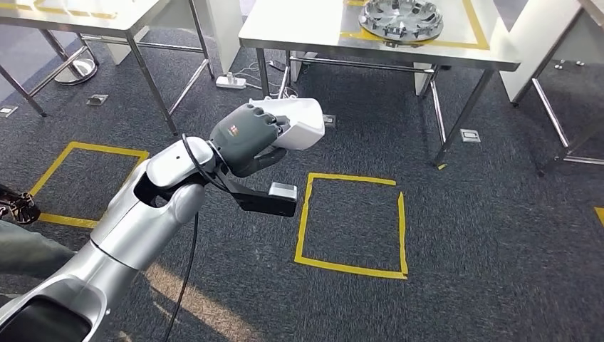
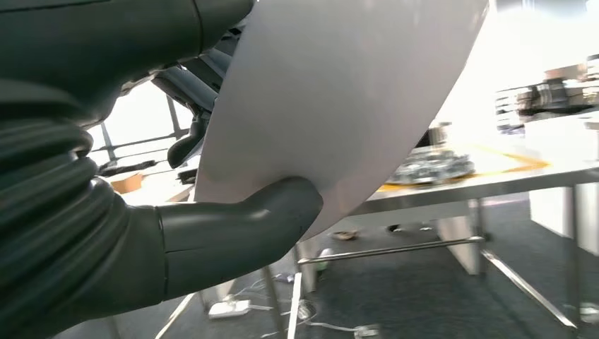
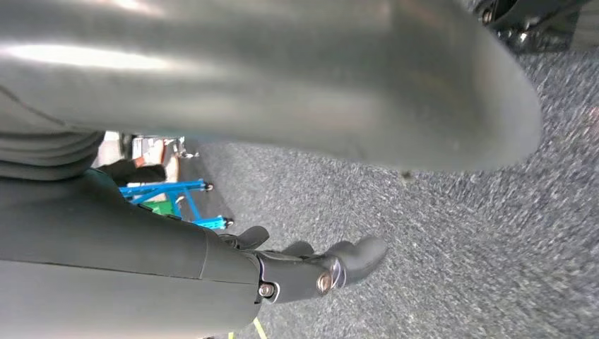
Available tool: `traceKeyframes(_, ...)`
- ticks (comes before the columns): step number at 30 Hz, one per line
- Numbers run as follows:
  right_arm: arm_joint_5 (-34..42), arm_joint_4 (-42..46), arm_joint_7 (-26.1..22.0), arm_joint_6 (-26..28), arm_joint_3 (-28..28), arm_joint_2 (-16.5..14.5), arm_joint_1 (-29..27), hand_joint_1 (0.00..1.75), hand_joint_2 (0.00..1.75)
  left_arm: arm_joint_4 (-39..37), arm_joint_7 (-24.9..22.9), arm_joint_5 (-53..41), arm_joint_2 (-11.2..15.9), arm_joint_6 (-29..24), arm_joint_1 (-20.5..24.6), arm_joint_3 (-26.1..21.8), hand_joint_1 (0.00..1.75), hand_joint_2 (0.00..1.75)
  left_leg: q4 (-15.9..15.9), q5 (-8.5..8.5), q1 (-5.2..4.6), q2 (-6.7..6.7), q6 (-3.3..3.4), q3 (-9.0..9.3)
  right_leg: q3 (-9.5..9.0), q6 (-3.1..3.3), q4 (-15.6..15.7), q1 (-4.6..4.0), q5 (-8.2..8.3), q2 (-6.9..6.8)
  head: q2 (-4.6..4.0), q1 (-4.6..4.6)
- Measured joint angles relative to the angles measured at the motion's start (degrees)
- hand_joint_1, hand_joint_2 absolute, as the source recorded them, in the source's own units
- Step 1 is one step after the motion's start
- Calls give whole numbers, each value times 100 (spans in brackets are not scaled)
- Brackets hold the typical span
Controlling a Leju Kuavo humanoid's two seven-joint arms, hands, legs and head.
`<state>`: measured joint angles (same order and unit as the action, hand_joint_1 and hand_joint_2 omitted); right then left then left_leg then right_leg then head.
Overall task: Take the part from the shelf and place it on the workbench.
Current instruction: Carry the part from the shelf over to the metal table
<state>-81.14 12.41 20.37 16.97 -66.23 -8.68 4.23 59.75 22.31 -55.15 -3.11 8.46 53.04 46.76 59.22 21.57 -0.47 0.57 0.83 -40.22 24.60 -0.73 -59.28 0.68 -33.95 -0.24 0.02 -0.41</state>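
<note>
My left hand (image 1: 246, 139) grips a white, smooth, shell-shaped part (image 1: 303, 121) and holds it out over the carpet, short of the workbench (image 1: 299, 30). In the left wrist view the thick thumb (image 2: 240, 236) presses on the part's (image 2: 339, 106) curved face, and the darker fingers hold it from behind. Past the part stands the workbench (image 2: 508, 176). My right hand (image 3: 318, 272) hangs above the grey carpet with its fingers loosely extended and nothing in them.
A round metal disc (image 1: 400, 19) lies inside yellow tape on the workbench. Another steel table (image 1: 107, 21) stands at the far left. Yellow tape squares (image 1: 352, 221) mark the carpet. A power strip (image 1: 231, 82) lies under the tables. A person's shoe (image 1: 18, 206) shows at the left edge.
</note>
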Motion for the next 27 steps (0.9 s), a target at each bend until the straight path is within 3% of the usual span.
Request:
traceKeyframes(1, -3, 0, -1, -3, -1, 0, 1, 0, 0, -4, -1, 0, 1, -2, 4, -13, 162, 175, -35, 56, 12, 14, 40, 108, 87, -18, -251, -1, 143, 4, 0, 7)
traceKeyframes(3, -10, 0, -2, -23, -2, 1, -1, 0, 0, -25, 6, 1, 2, -9, 12, -28, 162, 175, -83, 194, 18, 30, 100, 349, 554, -35, -965, 11, 316, 12, 0, 21)
traceKeyframes(4, -13, 0, -4, -39, -2, 2, -5, 0, 0, -47, 12, 1, 5, -15, 14, -31, 162, 175, -105, 286, 13, 35, 120, 475, 857, -44, -1309, 11, 263, 17, 0, 26)
traceKeyframes(5, -16, 0, -4, -55, -2, 2, -11, 0, 0, -71, 20, 1, 6, -21, 12, -30, 162, 175, -125, 373, 10, 44, 130, 591, 1123, -55, -1516, 11, 91, 18, -1, 28)
traceKeyframes(7, -22, 0, -3, -74, -2, 2, -35, 0, 0, -127, 35, 0, 8, -37, 8, -29, 162, 175, -150, 587, 7, 75, 129, 869, 1556, -80, -1527, 10, -405, 20, -1, 29)
traceKeyframes(8, -20, 0, -2, -82, -4, 2, -51, 0, 0, -154, 39, 0, 9, -43, 7, -29, 162, 175, -154, 706, 6, 91, 123, 1019, 1698, -81, -1351, 13, -514, 20, -1, 31)
traceKeyframes(9, -9, 0, -2, -97, -9, 2, -68, 0, 0, -181, 43, 0, 9, -48, 4, -29, 162, 175, -156, 839, 4, 104, 115, 1178, 1808, -78, -1073, 15, -426, 20, 0, 32)
traceKeyframes(10, 8, 0, -3, -115, -22, 2, -89, 0, 0, -211, 43, 0, 16, -51, -1, -29, 162, 175, -157, 968, 4, 114, 106, 1310, 1862, -63, -706, 16, 16, 19, -1, 32)
traceKeyframes(12, 47, 0, -19, -157, -59, 4, -111, 0, 0, -262, 46, -1, 19, -59, -24, -26, 162, 175, -147, 1240, -2, 155, 62, 1538, 1855, -31, -111, -20, 1061, 8, -1, 24)
traceKeyframes(13, 59, 0, -19, -171, -75, 7, -112, 0, 0, -277, 48, -1, 19, -63, -30, -28, 162, 175, -133, 1345, 5, 175, 27, 1661, 1809, -9, 33, -47, 1404, 5, -1, 15)
traceKeyframes(15, 72, 1, 15, -188, -92, 19, -75, 0, 0, -273, 51, 2, -1, -72, -2, -43, 162, 175, 84, 1325, 34, 182, -59, 1738, 1651, 60, 30, -95, 1388, 0, -1, 10)
traceKeyframes(16, 78, 2, 38, -191, -98, 28, -54, 0, 0, -268, 53, 4, -11, -78, 20, -56, 162, 175, 385, 1175, 50, 152, -99, 1631, 1549, 110, 32, -97, 1306, 0, 0, 9)
traceKeyframes(17, 83, 3, 50, -194, -106, 39, -31, 0, 0, -267, 57, 7, -20, -85, 39, -65, 162, 175, 767, 1010, 59, 108, -130, 1391, 1435, 157, 35, -94, 1214, -4, 0, 7)
traceKeyframes(18, 89, 3, 42, -199, -115, 49, -12, 0, 0, -270, 61, 9, -26, -90, 41, -71, 162, 175, 1167, 924, 64, 64, -155, 1094, 1308, 194, 42, -81, 1126, -2, -1, 2)
traceKeyframes(19, 97, 3, 23, -206, -122, 58, -3, 0, 0, -279, 66, 10, -25, -93, 28, -75, 162, 175, 1489, 957, 69, 26, -173, 796, 1184, 216, 49, -71, 1014, 2, -1, -6)
traceKeyframes(20, 105, 2, -1, -217, -127, 62, 2, 0, 0, -293, 67, 11, -22, -94, 9, -75, 162, 175, 1674, 1148, 73, 9, -181, 516, 1052, 225, 54, -60, 899, 15, -1, -10)
traceKeyframes(22, 121, 2, -32, -239, -132, 63, -6, 0, 0, -322, 67, 11, -18, -94, -22, -75, 162, 175, 1714, 1686, 79, 2, -190, 62, 770, 216, 59, -33, 660, 61, 0, -11)
traceKeyframes(23, 125, 2, -32, -245, -134, 63, -15, 0, 0, -334, 67, 11, -16, -94, -26, -75, 162, 175, 1584, 1848, 79, 1, -190, -103, 619, 206, 61, -19, 538, 88, 0, -13)
traceKeyframes(24, 126, 2, -27, -247, -136, 61, -21, 0, 0, -343, 69, 11, -15, -94, -27, -76, 162, 175, 1352, 1789, 79, 1, -192, -216, 465, 193, 62, -4, 417, 113, 0, -12)
traceKeyframes(25, 127, 2, -22, -248, -137, 58, -30, 0, 0, -355, 75, 13, -9, -94, -30, -76, 162, 175, 1024, 1425, 79, 7, -191, -282, 337, 174, 68, 8, 301, 135, -1, -14)
traceKeyframes(27, 129, 1, -31, -248, -143, 54, -18, 0, 0, -389, 100, 32, 13, -91, -45, -76, 162, 175, 293, 327, 73, 38, -182, -343, 120, 113, 55, 8, 76, 207, -1, -18)
